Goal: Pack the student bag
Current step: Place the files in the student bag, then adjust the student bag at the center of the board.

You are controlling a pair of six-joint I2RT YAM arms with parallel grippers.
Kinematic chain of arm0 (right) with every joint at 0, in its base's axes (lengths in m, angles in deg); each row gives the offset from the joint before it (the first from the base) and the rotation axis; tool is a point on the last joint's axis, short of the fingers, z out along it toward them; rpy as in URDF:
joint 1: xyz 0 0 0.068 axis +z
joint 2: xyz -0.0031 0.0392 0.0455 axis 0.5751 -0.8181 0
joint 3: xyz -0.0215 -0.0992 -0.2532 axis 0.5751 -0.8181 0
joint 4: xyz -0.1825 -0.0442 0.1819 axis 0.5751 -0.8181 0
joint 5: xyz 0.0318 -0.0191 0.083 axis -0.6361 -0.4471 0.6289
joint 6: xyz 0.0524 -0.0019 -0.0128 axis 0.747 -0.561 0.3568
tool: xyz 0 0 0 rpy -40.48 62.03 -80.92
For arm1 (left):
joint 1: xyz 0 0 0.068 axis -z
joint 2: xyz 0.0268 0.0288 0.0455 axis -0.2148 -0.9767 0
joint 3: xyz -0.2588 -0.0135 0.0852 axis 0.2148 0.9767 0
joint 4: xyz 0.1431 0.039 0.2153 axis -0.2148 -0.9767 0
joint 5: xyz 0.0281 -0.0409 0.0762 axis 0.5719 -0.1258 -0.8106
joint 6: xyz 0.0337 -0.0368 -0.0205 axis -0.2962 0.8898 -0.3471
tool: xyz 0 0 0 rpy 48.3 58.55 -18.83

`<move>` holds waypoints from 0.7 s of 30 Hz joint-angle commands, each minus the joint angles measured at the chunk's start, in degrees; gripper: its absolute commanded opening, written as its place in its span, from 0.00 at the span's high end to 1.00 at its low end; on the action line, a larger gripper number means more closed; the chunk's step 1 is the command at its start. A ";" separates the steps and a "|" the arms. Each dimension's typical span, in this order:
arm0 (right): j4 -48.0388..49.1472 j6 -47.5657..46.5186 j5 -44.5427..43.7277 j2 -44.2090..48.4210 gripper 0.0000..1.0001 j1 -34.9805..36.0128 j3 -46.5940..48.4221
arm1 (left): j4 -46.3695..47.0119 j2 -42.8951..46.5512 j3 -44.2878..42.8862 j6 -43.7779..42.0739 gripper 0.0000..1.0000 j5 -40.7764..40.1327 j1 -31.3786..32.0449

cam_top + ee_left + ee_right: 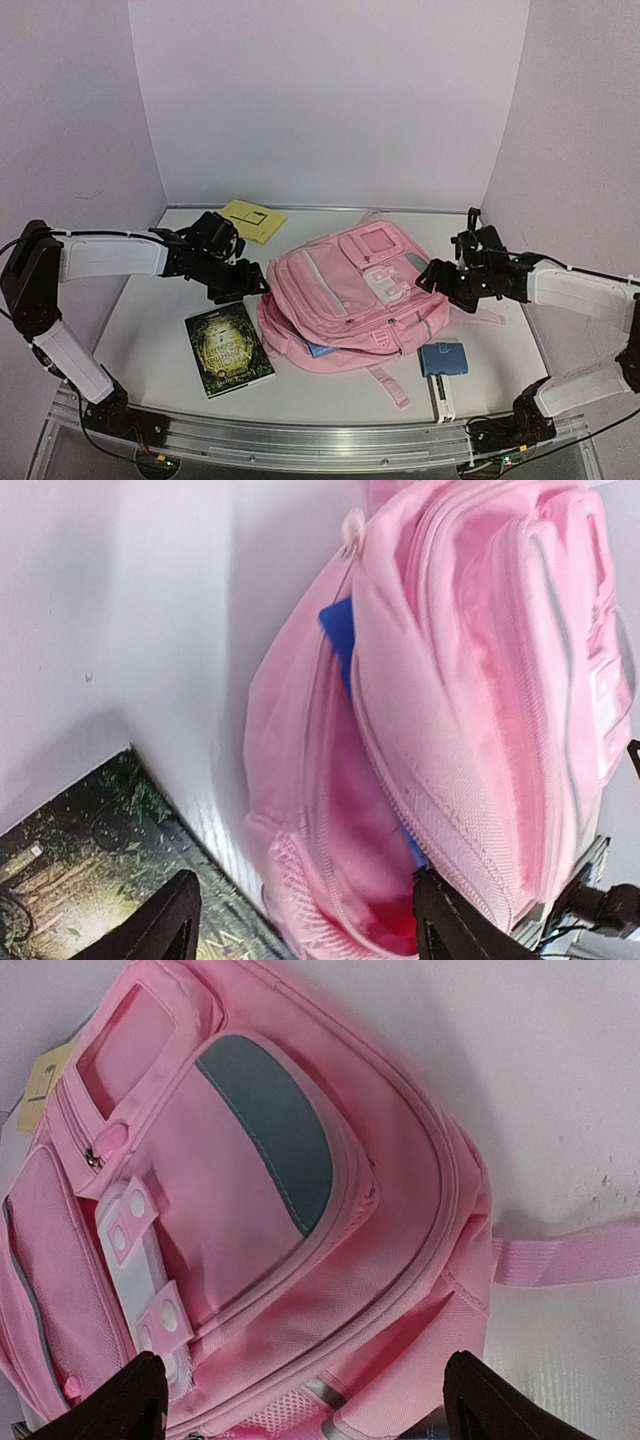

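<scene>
1 student bag (pixel 350 290) lay flat at frame centre on the surface (pixel 150 330), its mouth gaping lower left, probably for loading, with 1 blue item (pixel 338 640) inside. 2 pincers flanked it, the left pincer (pixel 250 282) at the mouth and the right pincer (pixel 432 275) opposite; both stood wide open and empty. Unpacked were 1 dark book (pixel 228 348), 1 yellow booklet (pixel 253 220) and 1 blue case (pixel 443 358).

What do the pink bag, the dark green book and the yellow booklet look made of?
Student bag: woven synthetic fabric, probably nylon or polyester, matte; weave and stitched seams show close up.
Dark green book: paper, printed cover, possibly slightly glossy.
Yellow booklet: thin card or paper, matte; too small to say more.
</scene>
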 commanded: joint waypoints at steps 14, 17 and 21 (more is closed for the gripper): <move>24.87 2.87 7.03 -16.34 0.41 0.20 -1.16 | 13.09 -7.64 4.49 -0.93 0.71 9.12 0.79; 25.77 0.32 4.50 -21.56 0.44 0.21 3.63 | 17.97 -7.42 6.18 -0.80 0.74 10.36 3.33; 26.90 -4.12 2.99 -29.06 0.48 0.19 11.63 | 20.39 -7.62 5.36 -1.48 0.77 11.42 9.04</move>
